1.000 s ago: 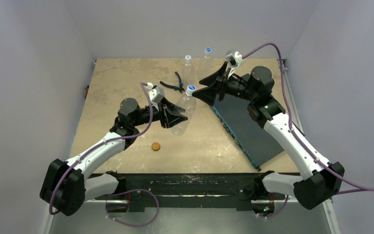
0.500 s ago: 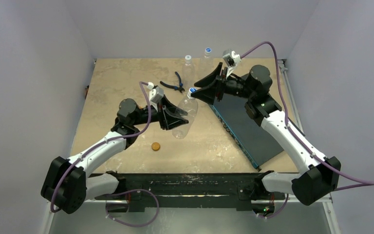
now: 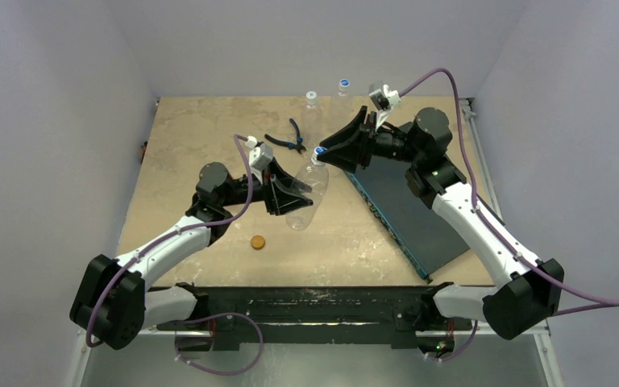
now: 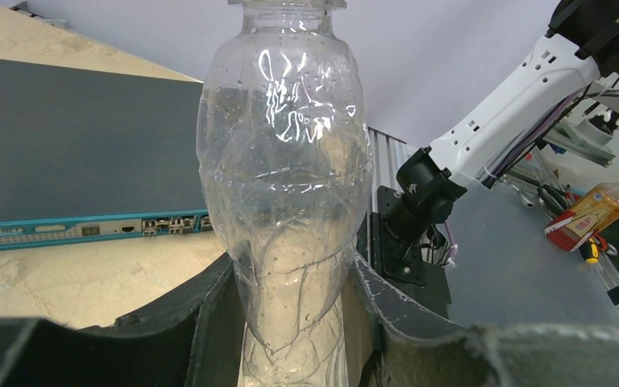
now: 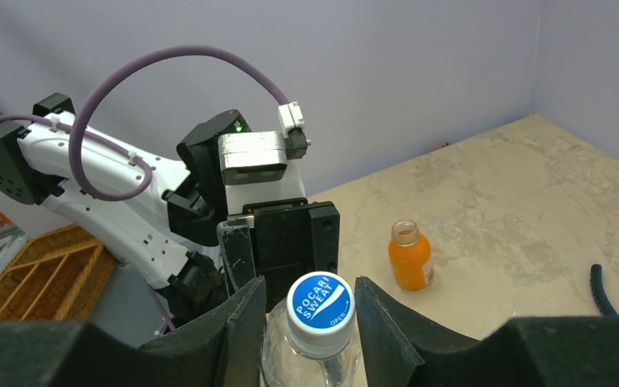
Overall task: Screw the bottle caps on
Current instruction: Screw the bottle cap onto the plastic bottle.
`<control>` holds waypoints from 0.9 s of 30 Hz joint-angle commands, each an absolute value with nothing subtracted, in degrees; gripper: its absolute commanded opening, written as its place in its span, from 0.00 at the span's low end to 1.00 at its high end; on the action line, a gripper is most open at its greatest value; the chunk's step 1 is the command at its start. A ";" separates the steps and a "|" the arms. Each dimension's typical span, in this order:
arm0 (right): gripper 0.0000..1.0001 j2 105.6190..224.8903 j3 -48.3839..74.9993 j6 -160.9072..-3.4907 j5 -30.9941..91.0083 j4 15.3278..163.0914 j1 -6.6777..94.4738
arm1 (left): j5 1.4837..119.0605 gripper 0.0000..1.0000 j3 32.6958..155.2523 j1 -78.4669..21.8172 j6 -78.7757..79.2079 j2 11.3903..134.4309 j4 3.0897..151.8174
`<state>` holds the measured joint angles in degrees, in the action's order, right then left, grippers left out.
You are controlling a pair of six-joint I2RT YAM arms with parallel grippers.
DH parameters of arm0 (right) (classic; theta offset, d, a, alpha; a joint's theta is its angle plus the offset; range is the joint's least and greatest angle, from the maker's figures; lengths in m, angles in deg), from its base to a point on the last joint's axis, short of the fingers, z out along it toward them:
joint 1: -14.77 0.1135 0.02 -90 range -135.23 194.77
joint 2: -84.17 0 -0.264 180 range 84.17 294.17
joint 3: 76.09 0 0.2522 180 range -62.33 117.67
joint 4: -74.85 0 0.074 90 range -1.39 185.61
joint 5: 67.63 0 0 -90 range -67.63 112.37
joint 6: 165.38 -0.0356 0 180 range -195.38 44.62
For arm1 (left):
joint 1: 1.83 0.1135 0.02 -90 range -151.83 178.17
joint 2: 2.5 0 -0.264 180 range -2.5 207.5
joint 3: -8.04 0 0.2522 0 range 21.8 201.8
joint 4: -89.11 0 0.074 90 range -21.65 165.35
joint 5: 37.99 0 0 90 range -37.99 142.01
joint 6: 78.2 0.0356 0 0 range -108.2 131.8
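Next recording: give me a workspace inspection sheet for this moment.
Surface: mottled beige table.
Job's things: clear bottle with blue cap on its neck; two capped bottles at back; orange bottle uncapped; orange-brown cap loose.
Clutter: pliers; dark flat device.
Tools: left tool shut on clear bottle; right tool astride blue cap, gap on one side.
Cables: purple cables looping off both arms.
Surroundings: grey walls; wicker basket off the table.

Your left arm and right arm show white links, black joints, and purple cables; bulky black shoulders sit at seven and five o'clock.
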<state>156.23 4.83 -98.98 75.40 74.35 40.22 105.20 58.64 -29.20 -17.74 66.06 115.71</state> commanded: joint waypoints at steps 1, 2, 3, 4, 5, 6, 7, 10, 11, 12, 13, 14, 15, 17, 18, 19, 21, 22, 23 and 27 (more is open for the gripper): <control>0.46 156.06 4.73 -99.52 77.64 72.57 40.85 | 105.84 0.00 59.66 -28.81 -18.72 66.45 119.39; 0.46 156.19 4.81 -99.43 77.65 72.80 40.87 | 105.88 0.00 59.68 -28.81 -18.78 66.49 119.42; 0.46 156.36 4.90 -99.27 77.62 73.20 40.95 | 105.89 0.00 59.80 -28.81 -18.79 66.50 119.46; 0.45 156.56 4.99 -99.01 77.65 73.53 40.96 | 105.89 0.00 59.80 -28.81 -18.83 66.57 119.47; 0.44 156.71 4.95 -99.01 77.71 73.65 40.98 | 105.81 0.00 59.78 -28.81 -18.86 66.58 119.45; 0.44 156.76 4.92 -98.95 77.82 73.59 41.15 | 105.80 0.00 59.82 -28.81 -18.88 66.63 119.39; 0.43 156.85 4.97 -98.97 77.82 73.59 41.22 | 105.80 0.00 59.85 -28.81 -18.88 66.71 119.36; 0.40 157.10 5.08 -98.90 77.90 73.79 41.62 | 105.80 0.00 59.86 -28.81 -18.86 66.84 119.37; 0.40 157.20 5.16 -98.81 77.96 73.98 41.67 | 105.73 0.00 59.86 -28.81 -18.84 66.98 119.38; 0.39 157.29 5.17 -98.77 78.06 74.14 41.85 | 105.71 0.00 59.86 -28.81 -18.86 66.94 119.44; 0.38 157.30 5.25 -98.72 78.09 74.19 41.94 | 105.71 0.00 59.86 -28.81 -18.88 67.06 119.44; 0.37 157.30 5.26 -98.64 78.04 74.39 42.04 | 105.71 0.00 59.86 -28.81 -18.86 67.11 119.47; 0.36 157.30 5.34 -98.55 77.89 74.64 42.10 | 105.71 0.00 59.98 -28.81 -18.88 67.19 119.47; 0.32 157.38 5.35 -98.50 77.87 74.83 42.14 | 105.48 0.00 59.95 -28.81 -18.87 67.30 119.51; 0.29 157.43 5.43 -98.46 77.95 75.04 42.21 | 105.45 0.00 59.99 -28.81 -18.88 67.36 119.60; 0.28 157.47 5.44 -98.42 78.06 75.22 42.24 | 105.37 0.00 60.08 -28.81 -18.88 67.50 119.61; 0.24 157.56 5.44 -98.26 78.21 75.62 42.45 | 105.23 0.00 60.25 -28.81 -18.88 67.71 119.72; 0.22 157.56 5.44 -98.11 77.99 76.07 42.59 | 104.85 0.00 60.36 -28.81 -18.77 67.84 119.57; 0.20 157.51 5.44 -97.95 77.69 76.51 42.75 | 104.21 0.00 60.50 -28.81 -18.50 67.84 119.10; 0.11 157.67 5.88 -97.61 73.85 80.22 43.34 | 99.83 0.00 61.67 -28.85 -16.45 67.90 116.77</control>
